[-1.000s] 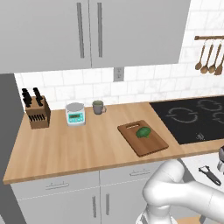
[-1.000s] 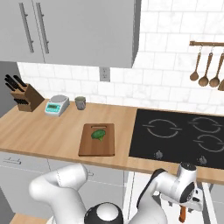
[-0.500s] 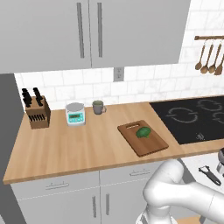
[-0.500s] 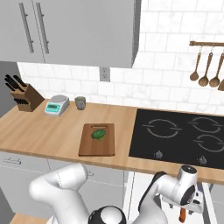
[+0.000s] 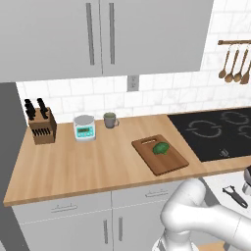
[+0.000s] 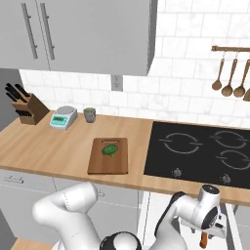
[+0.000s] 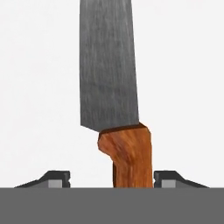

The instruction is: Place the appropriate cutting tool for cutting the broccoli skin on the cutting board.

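Observation:
The cutting tool point(image 7: 131, 153) is a knife with an orange wooden handle and a grey blade point(image 7: 108, 65), lying on a white surface. My gripper point(image 7: 112, 177) is open and straddles the handle; the right fingertip point(image 7: 168, 177) is next to it and the left stands apart. From the right base, the gripper point(image 6: 208, 233) hangs low below the counter's front edge, with the orange handle point(image 6: 203, 239) under it. The broccoli point(image 5: 160, 148) point(image 6: 110, 150) lies on the cutting board point(image 5: 169, 164) point(image 6: 107, 166).
A black Y-shaped peeler point(image 5: 236, 195) lies low at the right near my hand. The black cooktop point(image 6: 195, 151) is right of the board. A knife block point(image 5: 41, 128), a scale point(image 5: 84, 128) and a mug point(image 5: 110, 119) stand at the back left.
The hand has edged very slightly lower and to the right over the orange-handled tool. Nothing on the counter has moved.

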Motion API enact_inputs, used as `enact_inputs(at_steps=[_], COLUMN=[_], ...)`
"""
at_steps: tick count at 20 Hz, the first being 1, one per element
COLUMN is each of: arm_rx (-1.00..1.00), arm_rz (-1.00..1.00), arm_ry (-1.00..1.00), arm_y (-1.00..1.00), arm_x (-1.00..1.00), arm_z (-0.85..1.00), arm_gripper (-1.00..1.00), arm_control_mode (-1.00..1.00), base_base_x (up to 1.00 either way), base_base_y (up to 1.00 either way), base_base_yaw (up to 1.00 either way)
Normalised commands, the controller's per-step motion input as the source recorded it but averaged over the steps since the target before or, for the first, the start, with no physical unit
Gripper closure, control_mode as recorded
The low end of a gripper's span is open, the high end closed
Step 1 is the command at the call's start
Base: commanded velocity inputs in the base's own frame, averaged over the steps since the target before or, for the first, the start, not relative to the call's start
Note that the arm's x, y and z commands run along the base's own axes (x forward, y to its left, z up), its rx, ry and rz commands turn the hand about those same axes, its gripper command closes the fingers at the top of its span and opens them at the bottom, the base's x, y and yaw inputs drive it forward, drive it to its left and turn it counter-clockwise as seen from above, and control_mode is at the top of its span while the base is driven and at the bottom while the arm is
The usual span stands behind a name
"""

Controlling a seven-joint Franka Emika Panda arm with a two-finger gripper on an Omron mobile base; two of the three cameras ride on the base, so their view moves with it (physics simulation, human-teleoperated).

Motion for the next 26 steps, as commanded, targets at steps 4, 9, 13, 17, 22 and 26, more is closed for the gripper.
enact_inputs(at_steps=[4, 9, 13, 17, 22, 26], arm_rx=[0.00, 0.00, 0.00, 0.00, 0.00, 0.00], arm_rz=[0.00, 0.02, 0.02, 0.05, 0.02, 0.00], arm_ry=[-0.01, 0.00, 0.00, 0.00, 0.00, 0.00], arm_y=[0.00, 0.00, 0.00, 0.16, 0.36, 0.66], arm_x=[-0.09, -0.05, -0.26, -0.93, -0.81, -0.23], arm_z=[-0.06, 0.14, 0.99, 0.99, 1.00, 1.00], arm_gripper=[1.00, 1.00, 1.00, 1.00, 1.00, 1.00], arm_control_mode=[-1.00, -1.00, -1.00, -1.00, -1.00, -1.00], base_base_x=[0.00, 0.00, 0.00, 0.00, 0.00, 0.00], base_base_y=[0.00, 0.00, 0.00, 0.00, 0.00, 0.00], base_base_yaw=[0.00, 0.00, 0.00, 0.00, 0.00, 0.00])
